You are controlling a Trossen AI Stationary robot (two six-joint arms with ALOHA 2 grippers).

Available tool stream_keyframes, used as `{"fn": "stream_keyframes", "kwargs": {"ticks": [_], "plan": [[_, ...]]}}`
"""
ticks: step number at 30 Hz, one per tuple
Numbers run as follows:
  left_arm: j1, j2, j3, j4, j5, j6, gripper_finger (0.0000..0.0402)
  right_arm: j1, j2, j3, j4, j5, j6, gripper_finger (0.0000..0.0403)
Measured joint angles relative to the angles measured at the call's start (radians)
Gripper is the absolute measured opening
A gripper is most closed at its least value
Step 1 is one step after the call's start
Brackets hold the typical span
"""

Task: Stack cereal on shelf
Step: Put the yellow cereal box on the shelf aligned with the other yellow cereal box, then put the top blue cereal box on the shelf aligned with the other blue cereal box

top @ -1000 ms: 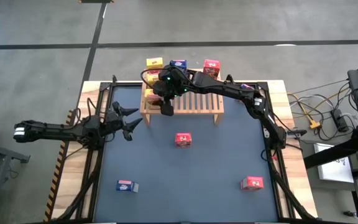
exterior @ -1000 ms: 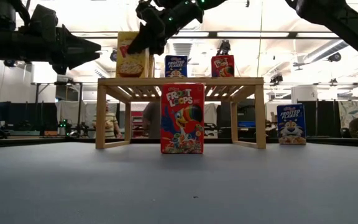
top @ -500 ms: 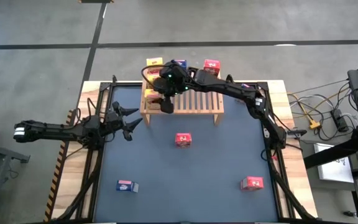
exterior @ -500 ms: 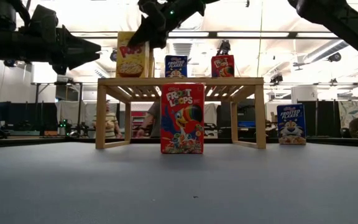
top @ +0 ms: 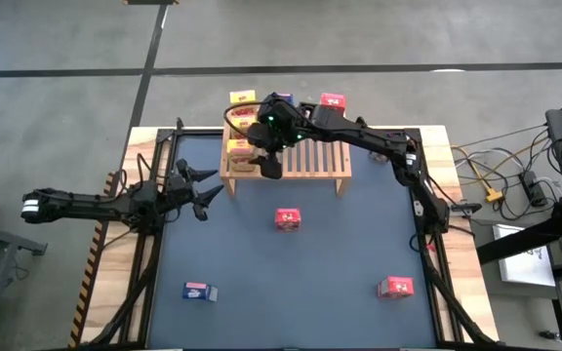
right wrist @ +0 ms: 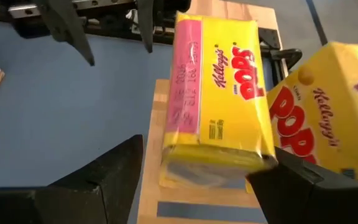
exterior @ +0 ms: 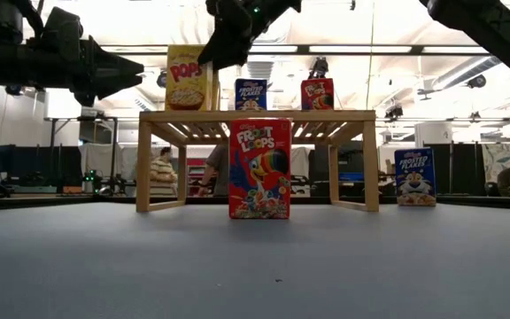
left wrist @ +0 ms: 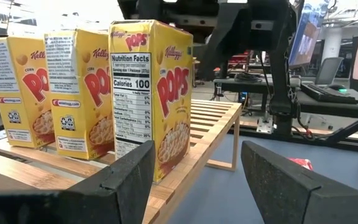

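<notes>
Nearest, a red cardboard cereal box (top: 288,218) stands on the mat before the low slatted light-wood shelf (top: 310,162). Right gripper (top: 270,166), jaws spread and empty, hangs above the front yellow cardboard box (right wrist: 219,93) on the shelf's left end. Lift straight clear; avoid tipping it. Left gripper (top: 200,191) waits open, left of shelf.

On the shelf (left wrist: 191,134), three yellow cereal boxes read "Kellogg's Corn POPS"; the nearest yellow box (left wrist: 151,93) carries a side panel reading "Nutrition Facts" and "Calories 100". Seen from bench level, a red box (exterior: 259,168) standing before the shelf reads "FROOT LOOPS", a blue box (exterior: 414,177) to the right reads "FROSTED FLAKES", as does another blue box (exterior: 251,94) atop the shelf. Print on the red box on top (exterior: 317,93) is too small to read.
</notes>
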Motion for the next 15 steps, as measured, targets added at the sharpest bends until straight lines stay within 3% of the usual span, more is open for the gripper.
{"fn": "stream_keyframes", "kwargs": {"ticks": [6, 15], "plan": [[0.0, 0.0, 0.0, 0.001, -0.04, 0.0, 0.0223, 0.008, -0.056, 0.0, -0.049, 0.087, -0.021, 0.0256], [0.0, 0.0, 0.0, 0.001, -0.04, -0.001, 0.0223, 0.015, -0.19, -0.002, -0.308, 0.095, 0.025, 0.0258]]}}
